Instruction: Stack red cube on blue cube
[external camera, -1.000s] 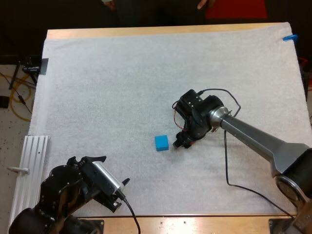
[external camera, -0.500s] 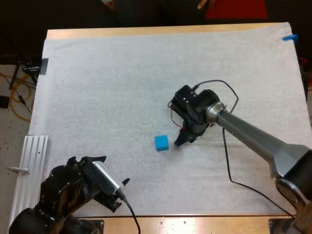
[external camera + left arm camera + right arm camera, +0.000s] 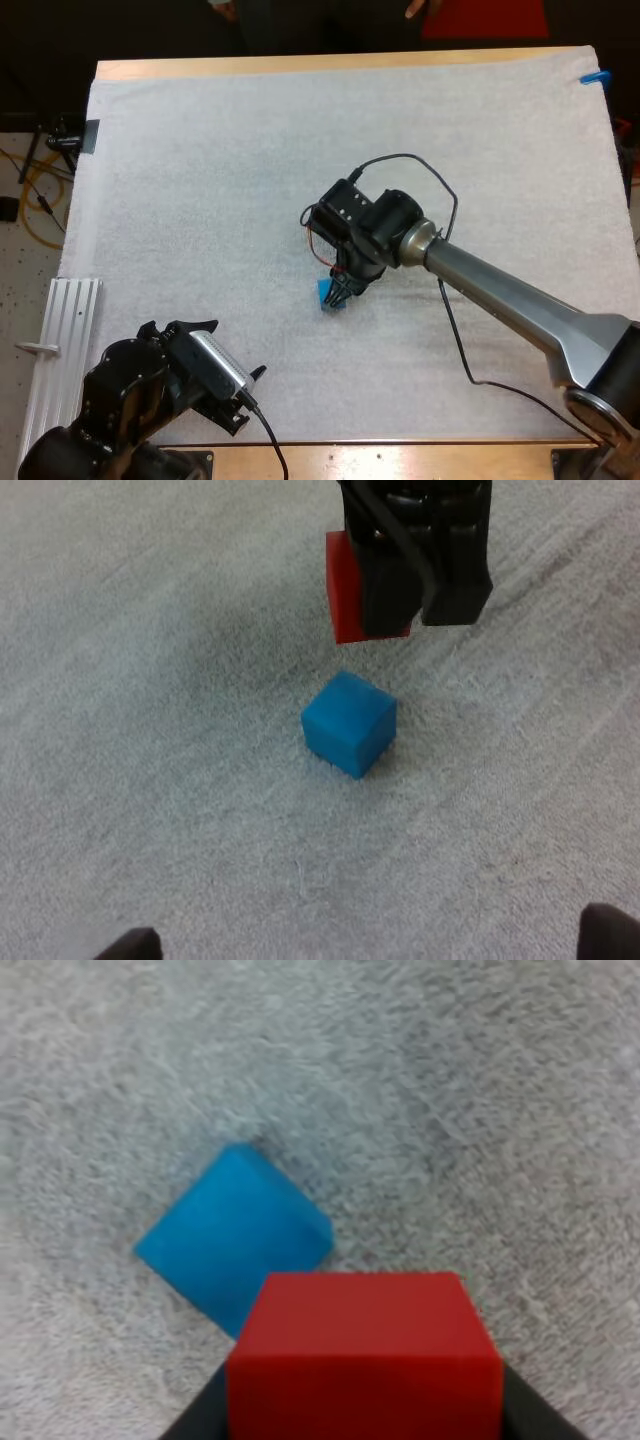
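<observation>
- Presently we list the right hand (image 3: 341,290), closed on the red cube (image 3: 343,592). Its two black fingers (image 3: 386,600) press the cube from both sides.
- Red cube: held clear of the white mat (image 3: 200,180). From the left wrist view it hangs just beyond the blue cube (image 3: 348,723), with a strip of mat visible between the two, so they are not touching.
- Red cube, right wrist view (image 3: 365,1355): it sits between the dark fingers and overlaps the near corner of the blue cube (image 3: 225,1240), not squarely over it.
- Blue cube, high view (image 3: 326,293): it rests flat on the mat near the middle of the desk (image 3: 300,65), turned at an angle to the red cube's faces. The right hand partly covers it from above.
- Left hand (image 3: 248,398): high above the near left corner of the mat, well apart from both cubes. Its fingers (image 3: 608,932) stand wide with nothing between them.
- Left wrist camera: faces the blue cube across bare mat.
- Ribbed pale metal rail (image 3: 60,340): lies off the mat's left edge, beside the left arm.
</observation>
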